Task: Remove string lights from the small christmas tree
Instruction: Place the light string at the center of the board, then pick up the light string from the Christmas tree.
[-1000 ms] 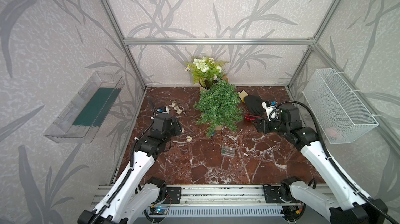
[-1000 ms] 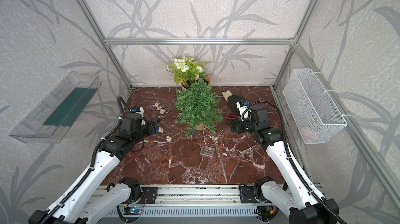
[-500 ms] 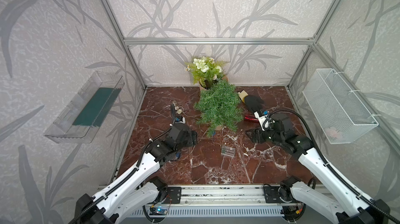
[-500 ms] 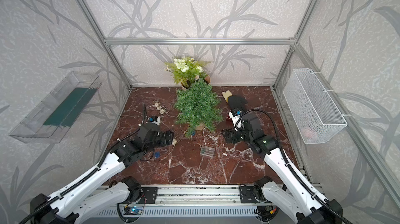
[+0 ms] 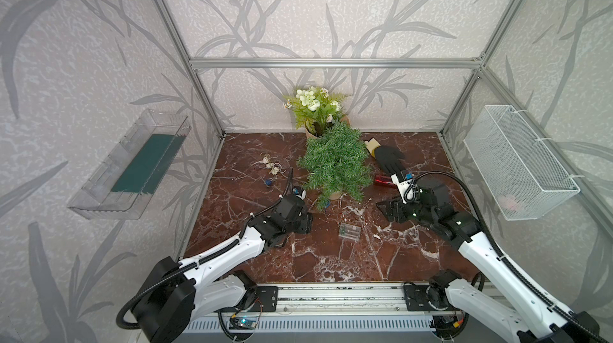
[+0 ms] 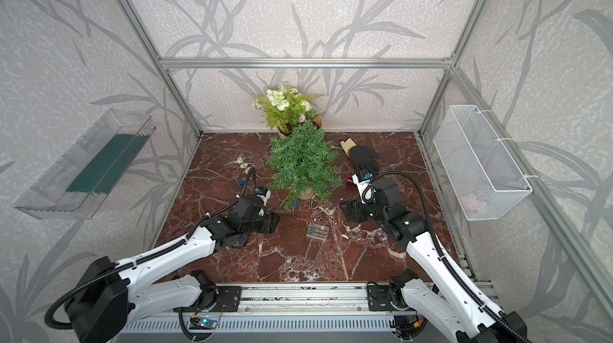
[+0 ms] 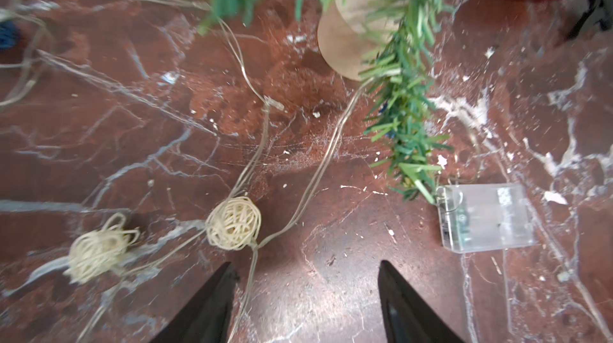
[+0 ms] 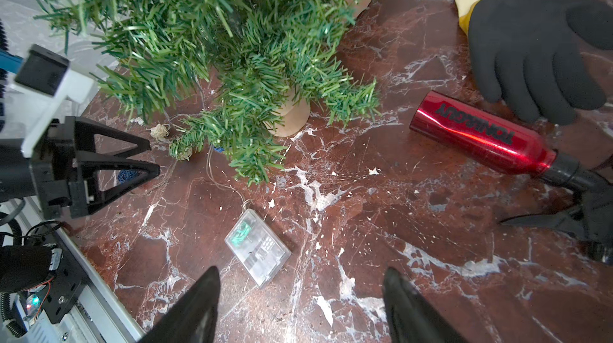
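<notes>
The small christmas tree (image 5: 335, 165) (image 6: 303, 162) stands upright at mid-table. The string lights trail over the table left of it, with cream balls (image 5: 270, 165) at the back and a clear battery box (image 5: 349, 232) (image 6: 317, 231) in front. My left gripper (image 5: 306, 222) hovers open low over the table. In its wrist view, its fingertips (image 7: 306, 268) straddle bare table, with the wire beside one finger and a cream ball (image 7: 233, 223) just ahead. The wire runs under a low branch (image 7: 404, 119). My right gripper (image 5: 386, 212) (image 8: 300, 275) is open and empty, near the battery box (image 8: 257, 246).
A potted white-flowered plant (image 5: 315, 109) stands behind the tree. A black glove (image 5: 386, 155) and a red bottle (image 8: 481, 135) lie to its right. A wire basket (image 5: 517, 162) hangs on the right wall and a clear tray (image 5: 132, 165) on the left wall.
My left arm swung from the back left to the front of the tree, and its gripper went from shut to open. My right gripper moved forward and toward the middle, staying open.
</notes>
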`<state>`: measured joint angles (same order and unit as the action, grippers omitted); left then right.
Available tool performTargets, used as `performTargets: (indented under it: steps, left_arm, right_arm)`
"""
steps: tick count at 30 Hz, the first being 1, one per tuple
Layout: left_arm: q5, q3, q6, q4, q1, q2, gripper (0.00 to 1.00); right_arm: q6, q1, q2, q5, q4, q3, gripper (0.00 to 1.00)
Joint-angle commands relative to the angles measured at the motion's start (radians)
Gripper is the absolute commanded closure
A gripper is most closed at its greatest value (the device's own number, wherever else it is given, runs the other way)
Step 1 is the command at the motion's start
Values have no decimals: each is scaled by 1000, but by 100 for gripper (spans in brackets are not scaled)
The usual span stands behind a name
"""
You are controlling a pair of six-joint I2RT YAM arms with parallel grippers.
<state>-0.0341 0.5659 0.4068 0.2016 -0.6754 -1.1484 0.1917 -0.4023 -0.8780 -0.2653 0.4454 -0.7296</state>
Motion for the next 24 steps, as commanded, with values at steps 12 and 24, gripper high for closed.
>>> performTargets:
  steps: [12, 24]
  left_arm:
    - [-16, -57, -67, -361, -5, -178, 68]
    - [-39, -18, -38, -223, -9, -122, 100]
  right_arm:
    - [19, -6, 24, 4, -21, 18, 24]
    - [14, -7, 53, 20, -8, 41, 24]
